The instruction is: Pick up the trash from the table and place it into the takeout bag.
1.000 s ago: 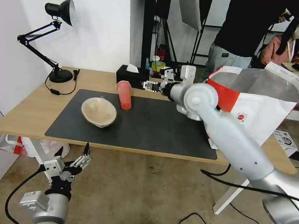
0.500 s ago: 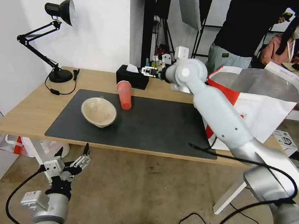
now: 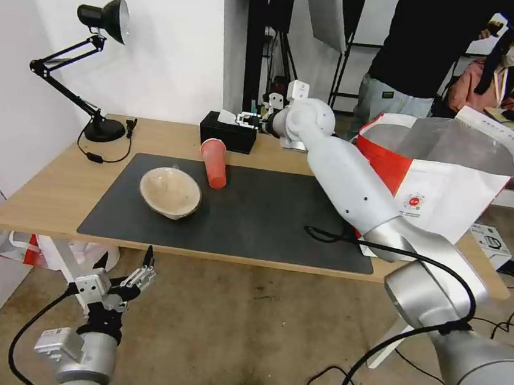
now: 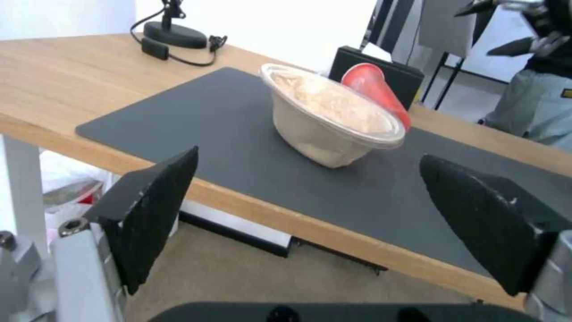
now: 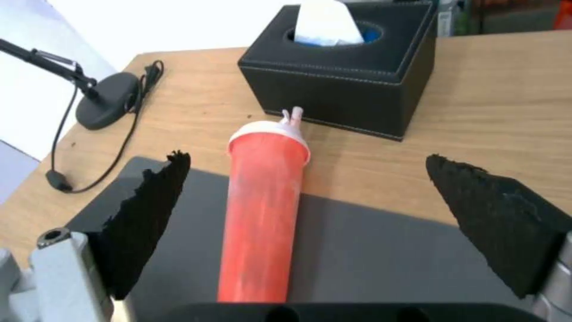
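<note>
Two pieces of trash lie on the desk (image 3: 42, 194), so the job looks partly done at best: whatever may already sit inside the takeout bag (image 3: 447, 188) cannot be seen past its foil lining. The red drink cup (image 3: 213, 162) lies on its side across the far edge of the dark grey mat (image 3: 266, 218), its white-lidded end resting on bare wood just in front of the black tissue box (image 3: 230, 131), its base on the mat. The beige paper bowl (image 3: 170, 192) sits tilted on the mat nearer the desk's left end, close to the cup but apart from it. The right gripper (image 3: 244, 118) hangs above the far edge near the tissue box, jaws spread wide and empty, with the cup lying between them in the right wrist view; my guess is the cup is the next pick. The left gripper (image 3: 138, 275) waits low in front of the desk's near edge, its jaws likewise apart and holding nothing. The cup is a smooth, slim tapered plastic tube, likely to roll; the bowl is matt pressed paper with a clear glossy lid over pale residue. The mat is flat and dull, the bag boxy, white and red, standing at the desk's right end.
</note>
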Controlling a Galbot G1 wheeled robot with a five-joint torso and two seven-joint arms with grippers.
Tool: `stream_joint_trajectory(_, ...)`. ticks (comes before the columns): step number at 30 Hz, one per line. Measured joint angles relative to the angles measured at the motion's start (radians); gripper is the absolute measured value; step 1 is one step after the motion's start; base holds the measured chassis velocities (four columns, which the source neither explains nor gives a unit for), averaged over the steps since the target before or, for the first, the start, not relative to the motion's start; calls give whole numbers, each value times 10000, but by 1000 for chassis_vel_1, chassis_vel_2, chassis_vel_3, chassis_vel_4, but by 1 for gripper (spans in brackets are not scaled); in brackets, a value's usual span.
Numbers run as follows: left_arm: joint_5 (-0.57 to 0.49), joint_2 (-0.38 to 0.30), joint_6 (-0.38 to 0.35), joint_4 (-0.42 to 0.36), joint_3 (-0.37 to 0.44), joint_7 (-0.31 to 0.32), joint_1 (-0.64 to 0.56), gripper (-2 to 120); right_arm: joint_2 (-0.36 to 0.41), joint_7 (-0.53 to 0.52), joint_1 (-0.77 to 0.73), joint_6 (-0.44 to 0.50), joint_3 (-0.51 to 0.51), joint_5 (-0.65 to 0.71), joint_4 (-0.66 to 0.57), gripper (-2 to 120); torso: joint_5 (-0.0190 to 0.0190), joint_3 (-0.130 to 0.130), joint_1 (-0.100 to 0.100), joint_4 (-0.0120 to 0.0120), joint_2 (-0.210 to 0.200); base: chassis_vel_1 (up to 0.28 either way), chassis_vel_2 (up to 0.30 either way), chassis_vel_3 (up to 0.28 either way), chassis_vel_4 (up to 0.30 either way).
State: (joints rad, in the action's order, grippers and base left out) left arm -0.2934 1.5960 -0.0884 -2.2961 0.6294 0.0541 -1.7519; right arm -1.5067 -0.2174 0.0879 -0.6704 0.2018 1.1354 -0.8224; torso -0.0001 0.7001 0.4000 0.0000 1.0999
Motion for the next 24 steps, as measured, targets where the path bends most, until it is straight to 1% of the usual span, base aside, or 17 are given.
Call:
stream_joint_trajectory(1, 0, 0, 0, 0, 0, 0, 0, 100, 0, 0, 0, 0, 0, 0, 0, 100, 0, 0, 0, 0, 0, 0, 0, 0, 0)
stream_joint_trajectory(4, 0, -48, 5, -60, 5, 2, -65, 100, -539, 500, 51, 242, -399, -767, 1046, 100, 0, -1, 0, 1, 0, 0, 0, 0, 0)
stream_joint_trajectory(5, 0, -48, 5, -60, 5, 2, -65, 100, -539, 500, 51, 242, -399, -767, 1046, 100, 0, -1, 0, 1, 0, 0, 0, 0, 0)
stream_joint_trajectory(8, -3, -81, 7, -74, -8, 3, -85, 100, -856, 693, 64, 332, -623, -1331, 1638, 100, -1, -1, 0, 0, 0, 0, 0, 0, 0)
stream_joint_trajectory(17, -9, -106, 17, -36, -166, 8, -44, 100, -1054, 620, 180, 284, -618, -1792, 2135, 100, 1, -1, 0, 0, 1, 0, 0, 0, 0)
stream_joint_trajectory(24, 48, -32, 60, -54, -343, 10, -75, 100, -1043, 480, 195, 129, -553, -1774, 2125, 100, 1, -1, 0, 0, 1, 0, 0, 0, 0)
